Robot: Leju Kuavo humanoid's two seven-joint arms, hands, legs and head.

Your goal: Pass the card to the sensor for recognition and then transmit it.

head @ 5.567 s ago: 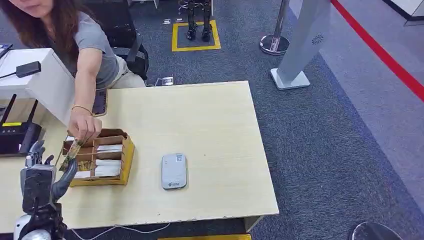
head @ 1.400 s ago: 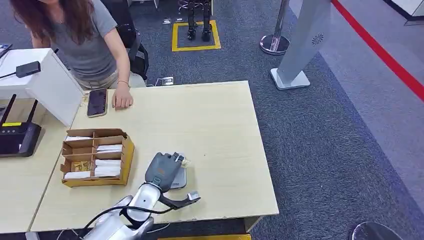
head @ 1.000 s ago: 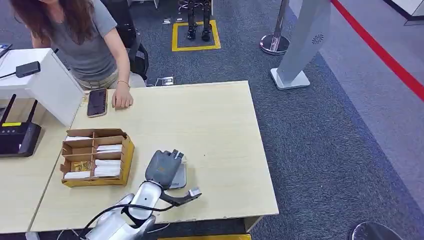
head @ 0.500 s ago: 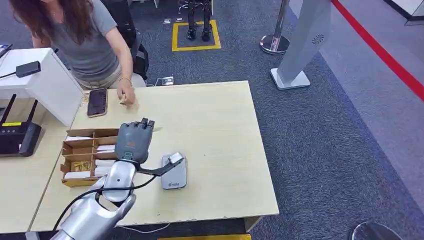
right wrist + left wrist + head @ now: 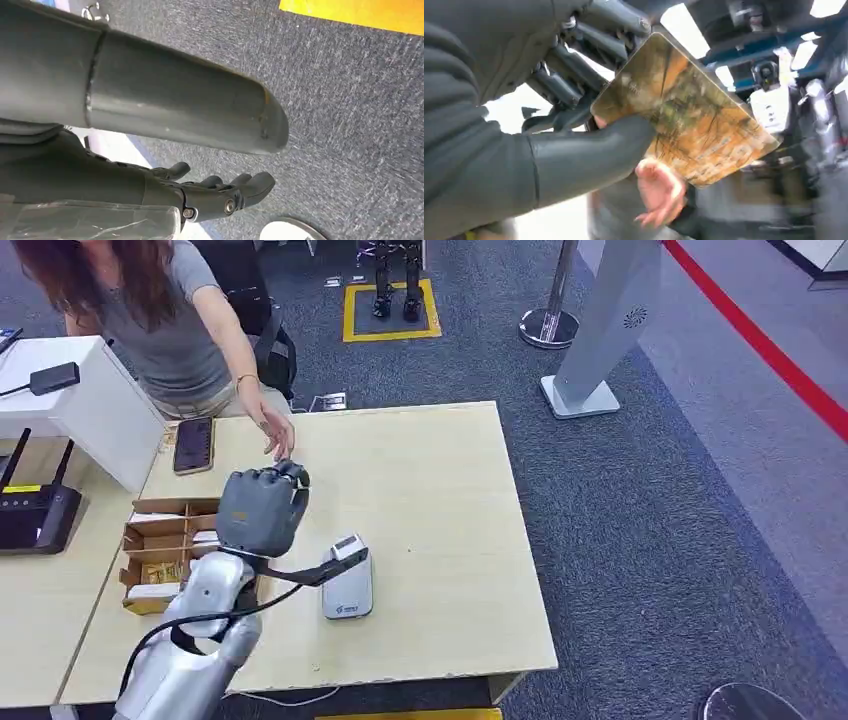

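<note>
While the left hand (image 5: 262,510) hangs left of centre in the head view, it pinches the card (image 5: 686,114), glossy with an orange-brown print, thumb against fingers. A person's hand (image 5: 277,433) reaches just above it. Sensor (image 5: 349,585) lies lower centre; box (image 5: 160,550) at left. Right hand (image 5: 220,192) hangs loose, holding nothing.

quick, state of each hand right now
Left hand: holding the card, pinched between thumb and fingers.
Right hand: holding nothing, fingers apart, open.
</note>
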